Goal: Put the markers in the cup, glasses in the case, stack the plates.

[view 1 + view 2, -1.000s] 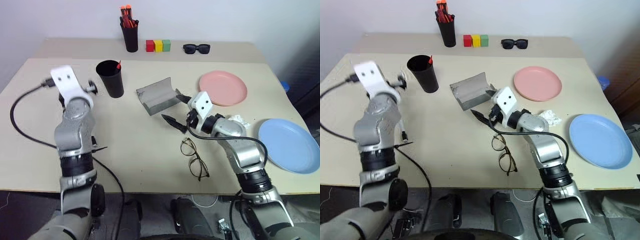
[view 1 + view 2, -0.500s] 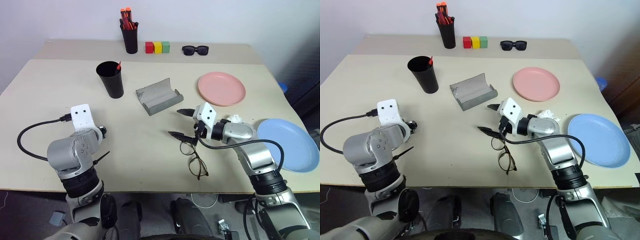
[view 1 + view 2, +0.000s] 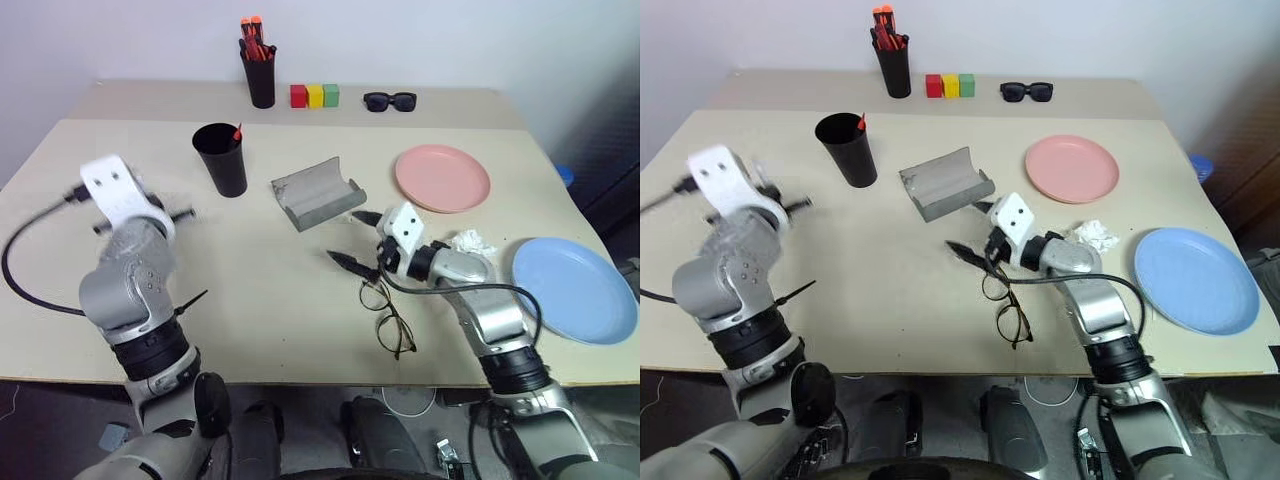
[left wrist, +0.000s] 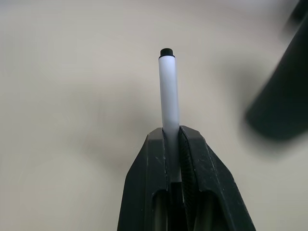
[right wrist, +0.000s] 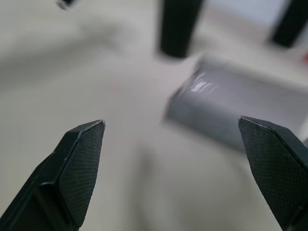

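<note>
The white marker point(image 4: 168, 96) is now clenched in the left fingers point(image 4: 188, 159) and has been lifted off the table point(image 3: 280, 290), left of the cup point(image 3: 222, 158). The right fingers point(image 5: 82, 168) are kept spread above the glasses point(image 3: 388, 315).

No readable text or labels appear anywhere.

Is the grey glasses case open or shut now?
Open. The case lies on the table with its lid swung back, and its hollow inside faces up. Nothing shows inside it.
</note>
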Tool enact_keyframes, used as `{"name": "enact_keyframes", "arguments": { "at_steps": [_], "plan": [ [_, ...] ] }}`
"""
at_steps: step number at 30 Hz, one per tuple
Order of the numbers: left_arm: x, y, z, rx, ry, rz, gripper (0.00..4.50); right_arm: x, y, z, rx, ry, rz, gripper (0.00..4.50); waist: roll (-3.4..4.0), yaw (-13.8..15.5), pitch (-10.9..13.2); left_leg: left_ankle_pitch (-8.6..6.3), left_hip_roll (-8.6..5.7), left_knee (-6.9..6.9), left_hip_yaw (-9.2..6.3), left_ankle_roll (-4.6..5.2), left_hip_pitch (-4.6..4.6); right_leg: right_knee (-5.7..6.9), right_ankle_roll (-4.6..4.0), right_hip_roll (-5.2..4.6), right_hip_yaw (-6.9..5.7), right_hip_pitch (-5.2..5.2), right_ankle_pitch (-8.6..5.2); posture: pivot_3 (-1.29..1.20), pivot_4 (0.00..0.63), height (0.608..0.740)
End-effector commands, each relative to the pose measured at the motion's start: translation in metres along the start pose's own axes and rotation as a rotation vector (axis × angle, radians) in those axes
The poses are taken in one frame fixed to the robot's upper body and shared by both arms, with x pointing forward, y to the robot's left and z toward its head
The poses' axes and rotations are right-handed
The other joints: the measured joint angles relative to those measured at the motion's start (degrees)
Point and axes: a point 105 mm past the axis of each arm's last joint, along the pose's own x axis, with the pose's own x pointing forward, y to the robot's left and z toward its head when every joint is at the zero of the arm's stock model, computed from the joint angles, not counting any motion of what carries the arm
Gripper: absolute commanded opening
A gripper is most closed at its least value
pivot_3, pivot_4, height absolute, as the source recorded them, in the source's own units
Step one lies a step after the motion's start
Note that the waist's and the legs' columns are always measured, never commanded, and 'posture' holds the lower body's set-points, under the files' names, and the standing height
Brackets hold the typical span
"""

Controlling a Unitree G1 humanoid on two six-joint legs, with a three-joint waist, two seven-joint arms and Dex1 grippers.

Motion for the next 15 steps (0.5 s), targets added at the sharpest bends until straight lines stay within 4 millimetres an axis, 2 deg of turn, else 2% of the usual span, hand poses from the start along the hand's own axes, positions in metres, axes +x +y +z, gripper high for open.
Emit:
{"name": "enact_keyframes", "arguments": {
  "at_steps": [1,4,7,10,15],
  "plan": [
    [0.011,-0.030,0.043,0.097,-0.246,-0.073,0.07,0.012,-0.013,0.018,0.024,-0.091,-0.175,4.50,0.01,0.42,-0.01,0.00,0.00,0.00,0.00,0.00,-0.01,-0.02,0.00,0.00,-0.01,0.01,0.00,0.00,0.150,0.732],
    [0.020,-0.051,0.059,0.115,-0.365,-0.128,0.07,0.022,-0.005,0.016,0.037,-0.109,-0.220,4.50,0.01,1.28,-0.01,-0.02,-0.03,0.01,0.04,0.04,-0.06,-0.18,0.01,-0.07,-0.04,0.05,0.01,0.00,0.150,0.732],
    [0.033,-0.076,0.065,0.119,-0.436,-0.193,0.07,0.033,0.002,0.013,0.020,-0.115,-0.258,4.50,0.01,1.72,-0.01,-0.03,-0.03,0.02,0.06,0.07,-0.23,-0.24,0.03,-0.07,-0.07,-0.08,0.02,0.00,0.150,0.732],
    [0.050,-0.092,0.062,0.144,-0.465,-0.213,0.07,0.040,0.007,0.014,0.022,-0.128,-0.263,4.50,0.01,1.67,-0.01,-0.03,-0.03,0.08,0.04,0.07,-0.42,-0.21,0.05,-0.05,-0.12,-0.23,0.03,0.00,0.150,0.732],
    [0.063,-0.109,0.056,0.129,-0.471,-0.236,0.07,0.041,0.010,0.016,0.023,-0.142,-0.258,4.50,0.02,1.42,-0.01,-0.03,-0.02,0.04,0.06,0.08,-0.51,-0.25,0.07,-0.03,-0.11,-0.34,0.03,0.00,0.150,0.732]
  ]
}}
